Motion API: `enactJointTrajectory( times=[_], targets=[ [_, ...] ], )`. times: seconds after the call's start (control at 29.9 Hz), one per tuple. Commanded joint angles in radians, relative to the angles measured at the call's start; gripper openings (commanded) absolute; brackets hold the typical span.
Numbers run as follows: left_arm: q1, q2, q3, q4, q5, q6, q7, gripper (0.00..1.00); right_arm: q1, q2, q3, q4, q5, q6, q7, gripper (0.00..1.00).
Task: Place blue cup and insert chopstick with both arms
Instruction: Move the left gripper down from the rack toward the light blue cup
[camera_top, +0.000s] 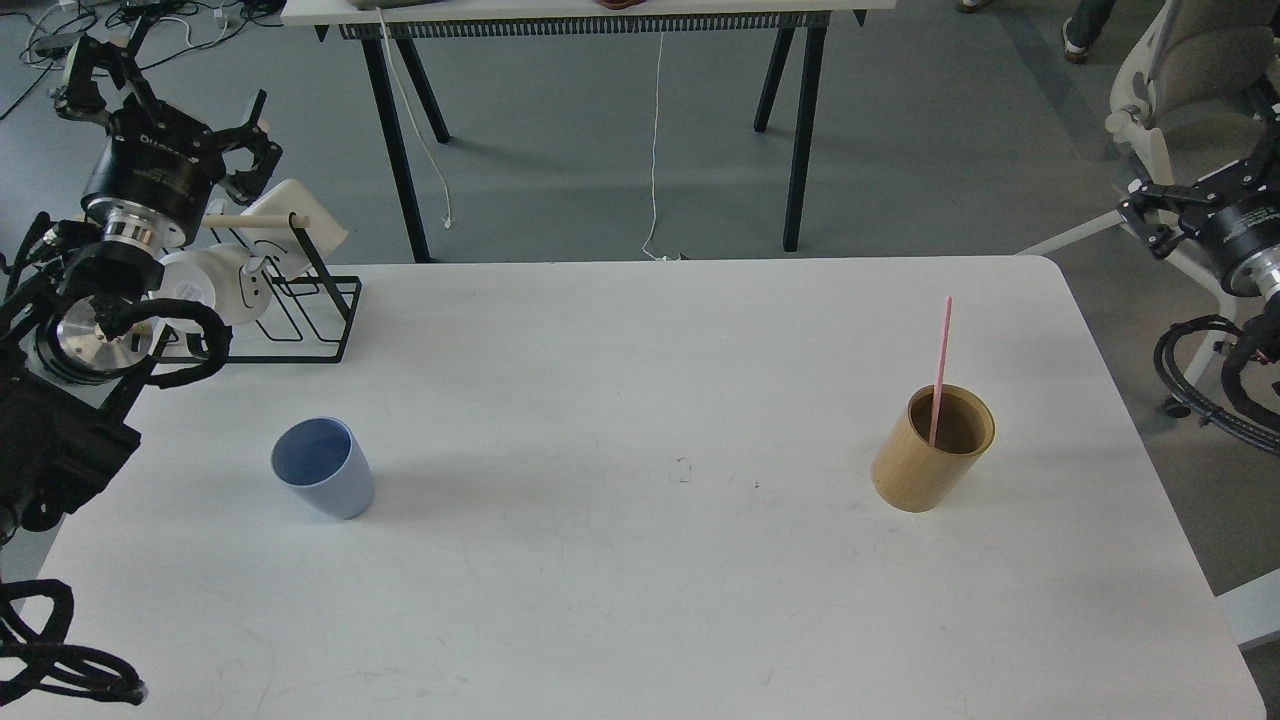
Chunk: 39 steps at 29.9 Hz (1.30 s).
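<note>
A white table (640, 600) with rounded corners fills most of the head view. Beyond its far edge a grey floor (600, 150) is seen, with a second white table on black legs (800, 130), a white cable hanging from it (656, 130), and part of a pale office chair (1160, 90) at the far right.

The blue cup (322, 467) is set upright near the left edge of the table, about midway between the near and far edges, its mouth open and empty. The chopstick (940, 370), thin and pink, is stood leaning inside a tan wooden cylinder (932, 447) near the right edge, well apart from the cup; its upper part rises above the cylinder's rim.

At the far left corner a black wire rack (310, 300) is placed, with a wooden dowel (255, 222) across it and two white mugs (215, 285) resting on it.

The left gripper (165, 100) is held above that far left corner, beyond the rack, its black fingers spread apart and nothing held between them; nothing is touched. The right gripper (1150, 215) is seen off the right edge of the table, small and dark, touching nothing; it is spread open.
</note>
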<state>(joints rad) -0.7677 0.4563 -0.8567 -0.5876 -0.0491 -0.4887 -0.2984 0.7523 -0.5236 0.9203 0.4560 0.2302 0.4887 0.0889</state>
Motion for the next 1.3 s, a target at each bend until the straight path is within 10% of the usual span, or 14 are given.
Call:
enactJointTrajectory(
  times=[0.0,0.27,0.47,1.27],
  targets=[
    [0.001,0.001,0.004,0.000,0.002,0.000,0.002,1.00,-0.005,-0.001,0.000,0.004,0.000,0.000,0.000,0.99],
    [-0.007,0.008,-0.002,-0.014,0.002,0.000,0.013,1.00,-0.005,-0.006,0.002,0.006,0.000,0.000,0.002,0.99],
    [0.013,0.171,0.050,-0.260,0.044,0.000,0.022,1.00,-0.007,-0.039,0.002,0.010,0.000,0.000,0.002,0.99],
    [0.028,0.697,0.209,-0.902,1.262,0.000,-0.008,0.97,-0.033,-0.087,0.012,0.009,0.001,0.000,0.046,0.99]
  ],
)
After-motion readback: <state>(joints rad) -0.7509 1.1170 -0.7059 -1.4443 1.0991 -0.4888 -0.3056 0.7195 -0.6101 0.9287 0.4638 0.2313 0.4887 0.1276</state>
